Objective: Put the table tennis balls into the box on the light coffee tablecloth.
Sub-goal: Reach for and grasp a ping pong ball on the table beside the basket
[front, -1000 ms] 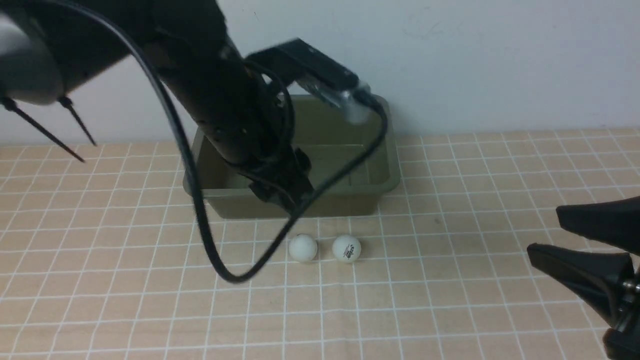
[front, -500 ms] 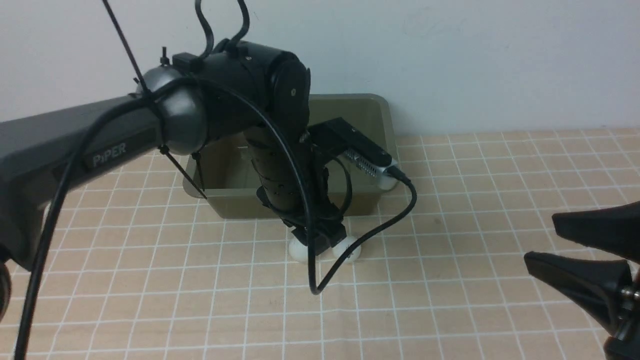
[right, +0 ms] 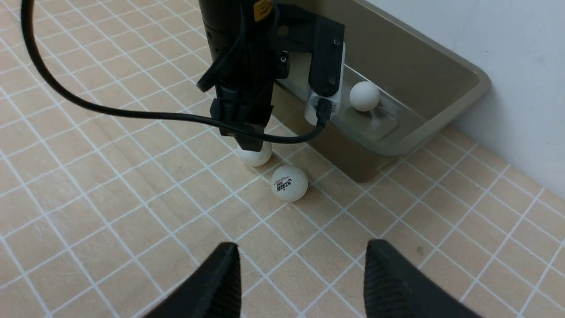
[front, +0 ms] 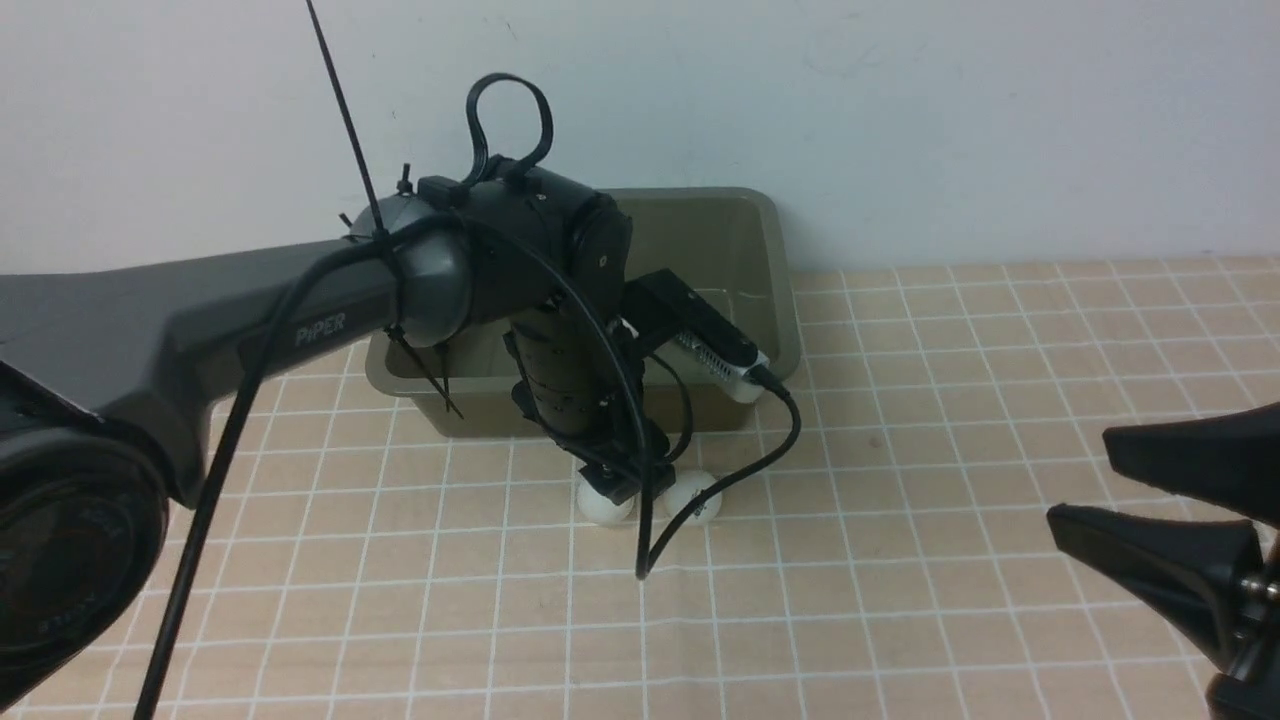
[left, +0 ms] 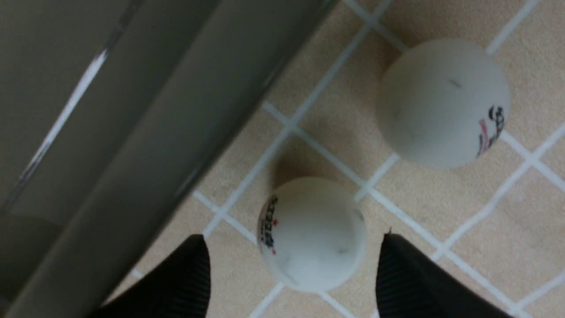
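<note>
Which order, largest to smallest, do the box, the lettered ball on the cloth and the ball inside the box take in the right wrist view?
1. The box, by far.
2. The lettered ball.
3. The ball inside the box: looks slightly smaller, but it lies farther from the camera, so real sizes may match.

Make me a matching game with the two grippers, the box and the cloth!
Things:
1 left gripper
2 right gripper
3 box
4 cloth

Clues:
A tan with white lines
B open over bare cloth
C green, one ball inside
D open above another ball

Pairs: 1-D, 2-B, 3-C, 4-A
</note>
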Available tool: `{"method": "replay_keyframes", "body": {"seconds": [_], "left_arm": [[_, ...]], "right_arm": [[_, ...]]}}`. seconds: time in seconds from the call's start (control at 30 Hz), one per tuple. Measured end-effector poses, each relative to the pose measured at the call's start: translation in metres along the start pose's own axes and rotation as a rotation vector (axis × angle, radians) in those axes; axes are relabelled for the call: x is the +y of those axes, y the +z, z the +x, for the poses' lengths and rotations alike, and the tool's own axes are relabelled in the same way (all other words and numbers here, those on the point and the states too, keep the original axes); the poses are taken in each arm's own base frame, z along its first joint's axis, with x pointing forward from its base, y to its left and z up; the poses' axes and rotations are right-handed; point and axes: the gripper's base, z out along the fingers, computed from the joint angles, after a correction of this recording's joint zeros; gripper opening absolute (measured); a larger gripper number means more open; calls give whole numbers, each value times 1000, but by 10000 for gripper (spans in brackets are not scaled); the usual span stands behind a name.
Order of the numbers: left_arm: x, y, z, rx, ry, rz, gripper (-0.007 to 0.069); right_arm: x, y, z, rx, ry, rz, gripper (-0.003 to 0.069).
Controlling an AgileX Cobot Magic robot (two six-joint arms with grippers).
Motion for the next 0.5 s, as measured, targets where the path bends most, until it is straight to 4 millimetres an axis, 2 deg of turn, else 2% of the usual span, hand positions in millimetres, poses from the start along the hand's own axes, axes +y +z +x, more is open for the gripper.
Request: {"method": "replay_keyframes", "body": {"seconds": [0.23,0.5], "left_arm": [[-1,4,-1,-7,-2,7,417],[-4,32,4,67,-10,43,408]], "right_arm": [[0,0,0,-2,3,-1,358],[0,0,0,-2,4,-4,358]]}}
